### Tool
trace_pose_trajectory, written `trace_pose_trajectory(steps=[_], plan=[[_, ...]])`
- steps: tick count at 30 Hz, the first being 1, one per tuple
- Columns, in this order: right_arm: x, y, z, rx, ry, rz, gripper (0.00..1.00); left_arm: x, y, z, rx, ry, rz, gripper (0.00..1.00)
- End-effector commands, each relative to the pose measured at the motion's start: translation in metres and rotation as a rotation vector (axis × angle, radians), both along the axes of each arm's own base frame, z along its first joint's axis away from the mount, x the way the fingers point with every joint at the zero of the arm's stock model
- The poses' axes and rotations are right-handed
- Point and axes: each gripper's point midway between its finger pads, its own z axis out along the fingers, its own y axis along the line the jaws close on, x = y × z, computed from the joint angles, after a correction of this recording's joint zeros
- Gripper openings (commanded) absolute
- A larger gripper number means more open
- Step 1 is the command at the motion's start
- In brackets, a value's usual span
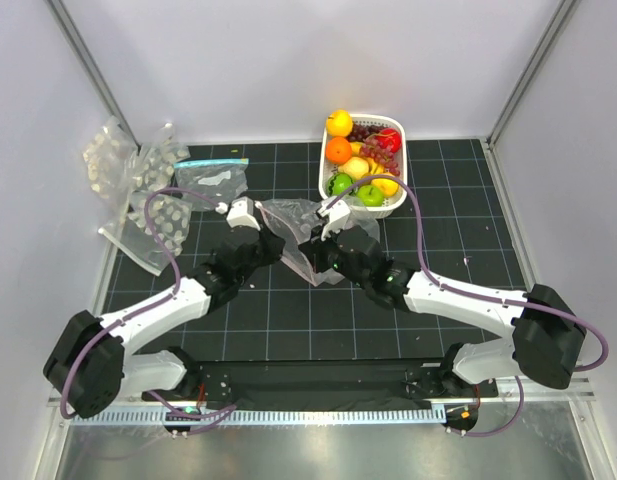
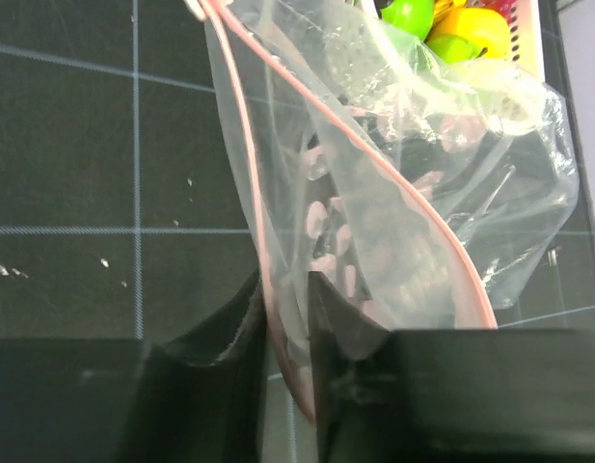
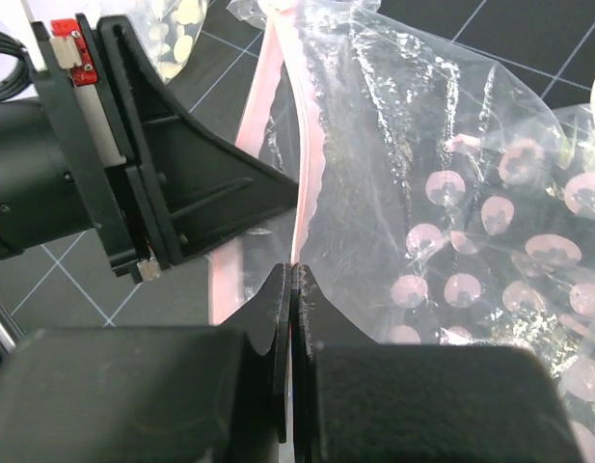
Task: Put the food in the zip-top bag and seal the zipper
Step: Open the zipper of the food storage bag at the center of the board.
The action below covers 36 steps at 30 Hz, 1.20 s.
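Note:
The zip-top bag [image 1: 300,232], clear with pale dots, hangs lifted between both grippers at mid-table. My right gripper [image 3: 291,275] is shut on the pink zipper [image 3: 311,164] at the bag's mouth. My left gripper [image 2: 287,289] straddles the other run of the zipper [image 2: 241,145]. Its jaws stand narrow with a small gap, and the strip passes between them against the left finger. The food [image 1: 360,160], toy fruit including oranges, grapes and green apples, lies in the white basket [image 1: 400,195] behind the bag.
Several other clear dotted bags [image 1: 138,180] lie piled at the back left. Among them is a flat one with a teal strip [image 1: 210,172]. The basket's fruit [image 2: 442,24] shows just past the bag's far side. White walls enclose the black gridded mat [image 1: 468,250].

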Motion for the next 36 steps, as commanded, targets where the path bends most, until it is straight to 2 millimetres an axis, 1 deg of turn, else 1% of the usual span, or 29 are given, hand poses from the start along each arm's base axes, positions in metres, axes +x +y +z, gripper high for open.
trace_pose_trajectory(steps=[1, 2, 3, 4, 5, 6, 7, 8, 9, 10, 11, 12, 15, 16, 17, 18, 19, 20, 21, 22, 24, 26, 27, 28, 30, 31, 33, 35, 36], plan=[[0.002, 0.004, 0.023, 0.037, -0.049, 0.010, 0.01, 0.004, -0.001, 0.030, -0.015, -0.069, -0.007, 0.04], [0.003, 0.008, 0.028, 0.031, -0.054, 0.020, 0.01, 0.003, 0.000, 0.033, -0.017, -0.077, -0.008, 0.00], [0.002, 0.009, 0.022, 0.006, -0.042, 0.029, 0.01, 0.002, 0.003, 0.034, -0.017, -0.081, -0.005, 0.00], [0.002, 0.012, 0.020, -0.005, -0.043, 0.037, 0.01, -0.001, 0.006, 0.043, -0.032, -0.104, 0.002, 0.00], [0.002, 0.016, 0.017, -0.021, -0.042, 0.040, 0.01, -0.004, 0.008, 0.042, -0.033, -0.108, 0.003, 0.00], [0.003, 0.015, 0.015, -0.047, -0.053, 0.034, 0.01, -0.004, 0.011, 0.046, -0.038, -0.119, 0.010, 0.00], [0.000, 0.020, 0.018, -0.057, -0.063, 0.040, 0.07, -0.006, 0.013, 0.049, -0.042, -0.129, 0.016, 0.00], [0.000, 0.021, 0.013, -0.081, -0.066, 0.035, 0.12, -0.009, 0.015, 0.053, -0.053, -0.142, 0.015, 0.00], [0.000, 0.021, 0.012, -0.106, -0.082, 0.037, 0.17, -0.010, 0.016, 0.056, -0.057, -0.148, 0.016, 0.00], [0.000, 0.021, 0.012, -0.121, -0.093, 0.019, 0.29, -0.013, 0.015, 0.058, -0.059, -0.157, 0.009, 0.00], [-0.004, 0.025, 0.013, -0.128, -0.103, 0.028, 0.36, -0.014, 0.016, 0.062, -0.065, -0.169, 0.012, 0.00], [-0.005, 0.026, 0.013, -0.140, -0.113, 0.030, 0.45, -0.016, 0.015, 0.063, -0.064, -0.175, 0.007, 0.00], [-0.008, 0.029, 0.012, -0.165, -0.129, 0.026, 0.50, -0.019, 0.005, 0.064, -0.040, -0.187, -0.030, 0.00], [-0.006, 0.028, 0.013, -0.175, -0.140, 0.011, 0.50, -0.023, -0.002, 0.064, -0.031, -0.188, -0.053, 0.00], [-0.006, 0.027, 0.013, -0.184, -0.143, -0.002, 0.50, -0.022, -0.003, 0.070, -0.012, -0.206, -0.053, 0.00], [-0.004, 0.024, 0.012, -0.195, -0.149, -0.031, 0.50, -0.028, -0.011, 0.068, 0.010, -0.203, -0.075, 0.00], [-0.005, 0.024, 0.013, -0.193, -0.150, -0.030, 0.49, -0.029, -0.013, 0.068, 0.027, -0.207, -0.075, 0.00], [-0.001, 0.019, 0.013, -0.198, -0.152, -0.065, 0.47, -0.030, -0.015, 0.072, 0.038, -0.221, -0.074, 0.00], [0.000, 0.016, 0.014, -0.197, -0.153, -0.081, 0.42, -0.030, -0.012, 0.074, 0.062, -0.234, -0.057, 0.00], [0.001, 0.013, 0.017, -0.187, -0.158, -0.098, 0.38, -0.033, -0.014, 0.076, 0.071, -0.241, -0.062, 0.00], [0.003, 0.007, 0.022, -0.164, -0.166, -0.134, 0.31, -0.033, -0.008, 0.077, 0.082, -0.240, -0.030, 0.00], [0.001, 0.001, 0.027, -0.145, -0.173, -0.144, 0.29, -0.032, 0.001, 0.077, 0.090, -0.237, 0.010, 0.00], [0.001, 0.000, 0.028, -0.141, -0.174, -0.153, 0.24, -0.031, 0.006, 0.073, 0.107, -0.224, 0.035, 0.00], [0.001, -0.002, 0.030, -0.136, -0.177, -0.155, 0.22, -0.029, 0.012, 0.072, 0.122, -0.220, 0.069, 0.00], [0.001, -0.005, 0.034, -0.125, -0.179, -0.166, 0.17, -0.025, 0.013, 0.071, 0.142, -0.209, 0.093, 0.00], [0.001, -0.006, 0.036, -0.119, -0.181, -0.170, 0.16, -0.025, 0.018, 0.064, 0.175, -0.185, 0.110, 0.00], [0.001, -0.010, 0.037, -0.125, -0.182, -0.180, 0.12, -0.022, 0.018, 0.057, 0.225, -0.152, 0.119, 0.01], [0.006, -0.020, 0.043, -0.138, -0.189, -0.242, 0.10, -0.018, 0.022, 0.055, 0.254, -0.135, 0.159, 0.02], [0.009, -0.029, 0.037, -0.178, -0.176, -0.288, 0.08, -0.018, 0.026, 0.053, 0.272, -0.126, 0.173, 0.03]])
